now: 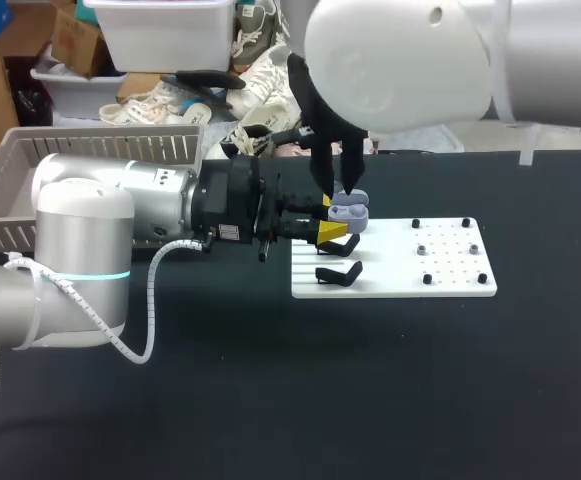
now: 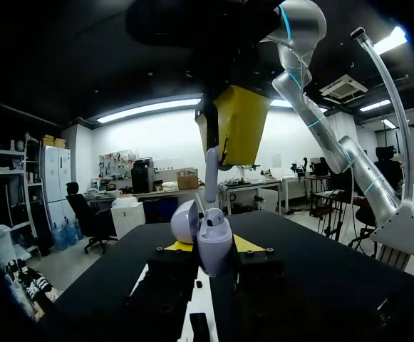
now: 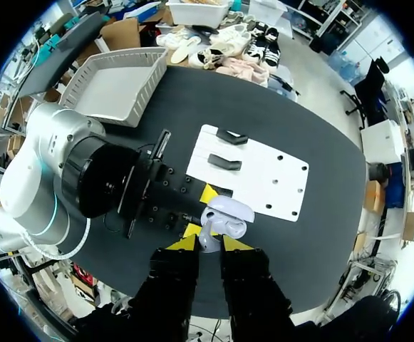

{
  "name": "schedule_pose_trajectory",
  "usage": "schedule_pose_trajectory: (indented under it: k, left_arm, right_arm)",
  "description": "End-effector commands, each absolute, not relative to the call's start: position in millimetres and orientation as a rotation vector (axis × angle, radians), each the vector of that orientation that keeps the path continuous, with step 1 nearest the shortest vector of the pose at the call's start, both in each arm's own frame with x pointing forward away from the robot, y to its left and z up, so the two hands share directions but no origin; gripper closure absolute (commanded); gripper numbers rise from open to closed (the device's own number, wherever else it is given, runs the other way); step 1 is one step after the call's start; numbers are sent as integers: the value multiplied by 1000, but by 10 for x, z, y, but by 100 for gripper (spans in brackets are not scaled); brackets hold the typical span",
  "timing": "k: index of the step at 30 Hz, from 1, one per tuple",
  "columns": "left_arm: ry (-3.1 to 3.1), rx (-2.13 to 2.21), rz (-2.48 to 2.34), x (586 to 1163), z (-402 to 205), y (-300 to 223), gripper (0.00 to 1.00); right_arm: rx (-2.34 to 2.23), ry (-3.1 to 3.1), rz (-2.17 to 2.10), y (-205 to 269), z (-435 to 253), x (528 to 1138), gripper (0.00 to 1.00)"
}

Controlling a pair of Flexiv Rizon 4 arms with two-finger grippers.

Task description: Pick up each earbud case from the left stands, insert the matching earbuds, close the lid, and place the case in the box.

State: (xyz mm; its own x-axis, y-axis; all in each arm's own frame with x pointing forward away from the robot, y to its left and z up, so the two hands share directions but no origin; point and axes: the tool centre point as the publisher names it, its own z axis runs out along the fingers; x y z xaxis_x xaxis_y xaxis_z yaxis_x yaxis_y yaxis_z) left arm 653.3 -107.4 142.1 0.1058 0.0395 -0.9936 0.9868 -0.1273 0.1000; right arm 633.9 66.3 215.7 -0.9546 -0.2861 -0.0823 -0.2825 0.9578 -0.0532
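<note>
Stands (image 1: 338, 272) number two (both black), case (image 1: 349, 211) one, earbud (image 3: 205, 239) one.

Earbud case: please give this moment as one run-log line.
left gripper: shut on earbud case, lid open | right gripper: shut on earbud, above case | stands: empty

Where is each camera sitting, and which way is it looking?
Head view: above and behind the robot, looking down on the table; the left arm and right arm show.
Left wrist view: on the left wrist, looking level across the table along the left gripper, which holds the case; the right gripper hangs above with an earbud.
Right wrist view: on the right wrist, looking straight down past the right gripper at the case, board and basket.
Shared: all three see the case; head and right wrist views see the basket.
</note>
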Motion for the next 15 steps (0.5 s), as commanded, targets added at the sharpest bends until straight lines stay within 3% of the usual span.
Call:
schedule_pose_trajectory:
  k: [1,15]
  left_arm:
    - [1103,1380,-1197,6527,1418,-1074,100]
    - [1103,1380,-1197,6527,1418,-1074,100]
  right_arm:
    - [-435,3008,-32,594,2129,6308,100]
    - [-453,2994,57,622,2045,6305,100]
